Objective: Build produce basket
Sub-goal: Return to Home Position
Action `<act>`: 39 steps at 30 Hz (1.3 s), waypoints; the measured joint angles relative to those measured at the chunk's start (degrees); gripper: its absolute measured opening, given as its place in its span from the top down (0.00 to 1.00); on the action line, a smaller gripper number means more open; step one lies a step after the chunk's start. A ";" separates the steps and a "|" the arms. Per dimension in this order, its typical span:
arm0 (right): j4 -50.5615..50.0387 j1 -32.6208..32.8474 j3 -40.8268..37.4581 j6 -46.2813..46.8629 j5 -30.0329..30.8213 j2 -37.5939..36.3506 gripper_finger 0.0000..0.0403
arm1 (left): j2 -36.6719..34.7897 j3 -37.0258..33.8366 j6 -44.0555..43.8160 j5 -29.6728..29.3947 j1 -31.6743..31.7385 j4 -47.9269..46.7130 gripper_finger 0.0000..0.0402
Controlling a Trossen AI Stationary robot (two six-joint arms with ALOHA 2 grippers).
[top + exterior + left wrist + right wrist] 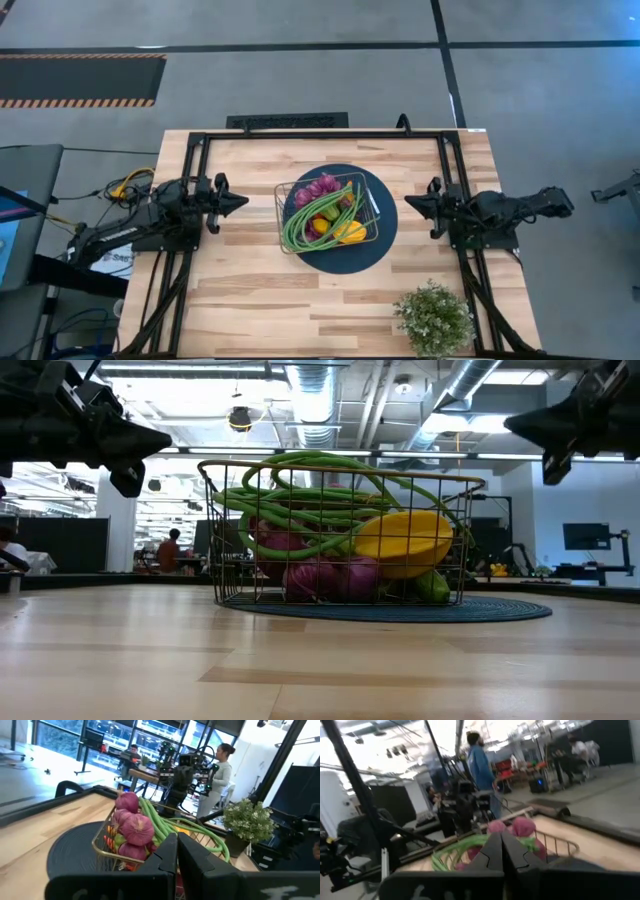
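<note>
Smack in the middle of the worktop (pixel 250 290), on the plate (pixel 386 236), sits the basket (pixel 284 200) full of produce (pixel 325 215) — left tool (pixel 240 201) and right tool (pixel 410 203) hang either side, well clear, both closed tight.

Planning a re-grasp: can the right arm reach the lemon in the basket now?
Probably yes: the lemon lies on top, on the basket's side toward the right hand, open from above; green beans curl beside it.

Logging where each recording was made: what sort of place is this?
Probably an open robotics lab or workshop: exposed ceiling ducts, a person standing in the room beyond the wooden table, and a bare concrete floor.
</note>
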 joint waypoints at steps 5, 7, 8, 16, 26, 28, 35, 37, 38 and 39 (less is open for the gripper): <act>-4.91 -0.82 0.00 2.64 -0.37 -0.02 1.00 | 0.00 0.00 -1.06 0.52 -0.02 0.07 1.00; -7.28 -0.82 0.00 3.44 -0.35 0.00 1.00 | 0.00 0.00 -1.55 0.49 -0.02 0.08 1.00; -7.91 -0.82 -0.01 4.35 -0.37 0.01 1.00 | 0.00 0.00 -1.63 0.49 -0.02 0.08 1.00; -8.70 -0.80 -0.02 3.65 -0.40 0.66 0.97 | 0.00 -0.02 -2.62 -2.00 -0.05 0.01 1.00; -9.06 -0.80 -0.02 3.61 -0.40 0.66 0.92 | 0.00 -0.02 -2.84 -3.14 -0.05 -0.19 1.00; -9.06 -0.80 -0.02 3.61 -0.40 0.66 0.91 | 0.00 -0.02 -2.80 -3.18 -0.05 -0.21 1.00; -9.14 -0.80 -0.04 3.59 -0.40 0.66 0.92 | 0.00 -0.02 -2.82 -3.22 -0.05 -0.23 1.00; -9.15 -0.80 -0.04 3.56 -0.40 0.66 0.92 | 0.00 -0.02 -2.84 -3.22 -0.05 -0.23 1.00; -9.15 -0.80 -0.04 3.56 -0.40 0.66 0.92 | 0.00 -0.02 -2.84 -3.22 -0.05 -0.23 1.00; -9.17 -0.80 -0.04 3.55 -0.40 0.66 0.92 | 0.00 -0.02 -2.84 -3.22 -0.05 -0.23 1.00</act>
